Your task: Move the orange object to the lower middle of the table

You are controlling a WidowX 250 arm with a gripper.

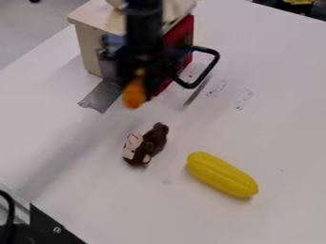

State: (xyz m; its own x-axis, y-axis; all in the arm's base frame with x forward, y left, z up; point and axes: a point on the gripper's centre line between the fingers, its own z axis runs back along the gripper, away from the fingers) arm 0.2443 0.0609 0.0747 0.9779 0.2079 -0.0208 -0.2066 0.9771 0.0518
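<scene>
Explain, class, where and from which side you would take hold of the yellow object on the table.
I'd grip the yellow object around its middle, coming from above and closing across its two long sides. It lies flat and slantwise in view, is much longer than wide, and has rounded, tapering ends, which would probably slip more easily.

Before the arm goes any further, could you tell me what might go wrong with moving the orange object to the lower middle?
The brown plush monkey lies between the orange object and the lower middle, so a low path could knock it. The black handle is close beside the gripper and might snag. The yellow toy could get bumped if placement drifts right.
</scene>
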